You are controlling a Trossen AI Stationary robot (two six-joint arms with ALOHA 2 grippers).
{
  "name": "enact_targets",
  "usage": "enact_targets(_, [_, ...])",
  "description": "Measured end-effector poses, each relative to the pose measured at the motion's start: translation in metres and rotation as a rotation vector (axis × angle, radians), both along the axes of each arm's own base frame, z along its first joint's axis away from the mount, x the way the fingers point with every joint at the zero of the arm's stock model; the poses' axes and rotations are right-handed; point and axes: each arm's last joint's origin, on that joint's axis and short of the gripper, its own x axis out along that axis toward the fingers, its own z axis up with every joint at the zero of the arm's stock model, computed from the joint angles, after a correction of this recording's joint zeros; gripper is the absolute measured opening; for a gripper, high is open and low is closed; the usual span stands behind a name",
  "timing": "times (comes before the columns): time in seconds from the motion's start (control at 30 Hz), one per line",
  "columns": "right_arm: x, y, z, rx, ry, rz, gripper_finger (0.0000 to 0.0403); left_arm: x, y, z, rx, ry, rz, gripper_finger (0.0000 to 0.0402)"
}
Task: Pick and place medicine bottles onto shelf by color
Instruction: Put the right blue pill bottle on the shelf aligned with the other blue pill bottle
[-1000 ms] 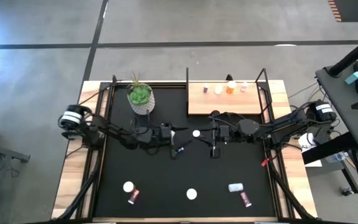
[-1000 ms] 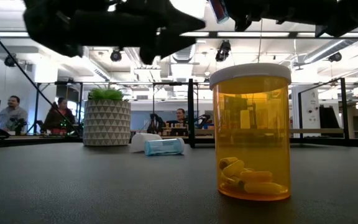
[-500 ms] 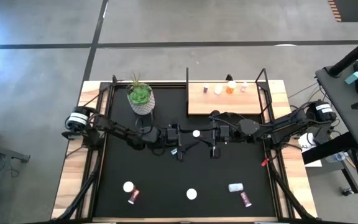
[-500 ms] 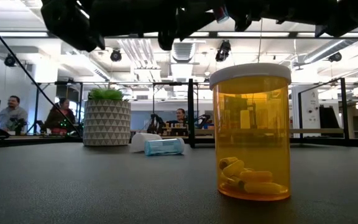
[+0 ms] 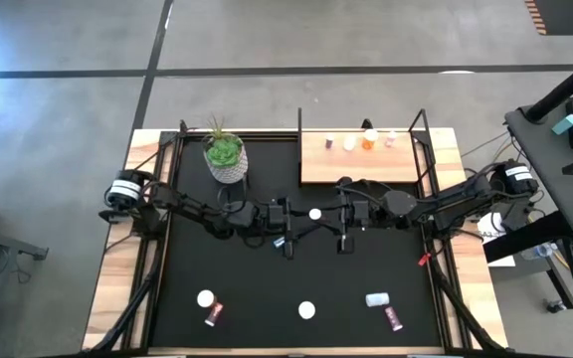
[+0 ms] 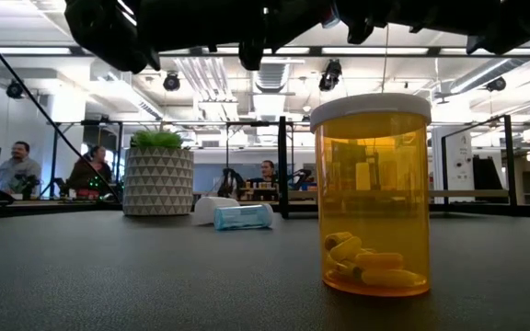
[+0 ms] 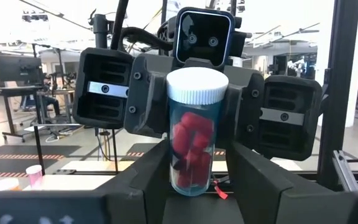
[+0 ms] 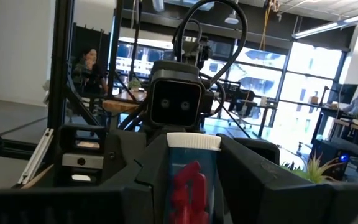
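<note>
Black mat, mid-table: handover. Right gripper clamped on blue bottle, held upright between arms; left gripper fingers flank it, grip unclear. Shelf far right, likely destination.

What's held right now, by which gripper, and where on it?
Right gripper holds the blue bottle by its body, below the cap. Left gripper flanks it; grip cannot be told.

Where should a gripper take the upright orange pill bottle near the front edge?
Probably the cylindrical wall just under its white cap, coming down from above: the orange pill bottle stands upright, nothing close beside it.
</note>
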Motion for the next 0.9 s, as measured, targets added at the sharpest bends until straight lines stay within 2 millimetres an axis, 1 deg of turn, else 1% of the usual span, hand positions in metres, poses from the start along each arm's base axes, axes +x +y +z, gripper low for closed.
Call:
enact_targets(0.63, [0.0001, -0.0001, -0.0006, -0.002, 0.007, -0.004, 0.0114, 0.0003, -0.0001, 0.0005, 0.000, -0.001, -0.004, 0.0135])
enact_targets(0.73, [0.0002, -0.0001, -0.0009, -0.003, 0.010, -0.003, 0.0116, 0.0003, -0.0003, 0.0003, 0.001, 0.000, -0.004, 0.0115])
enact_targets(0.9, [0.0002, 0.0000, -0.0010, -0.003, 0.011, -0.003, 0.0113, 0.0003, -0.0003, 0.0004, 0.000, 0.000, -0.004, 0.0065])
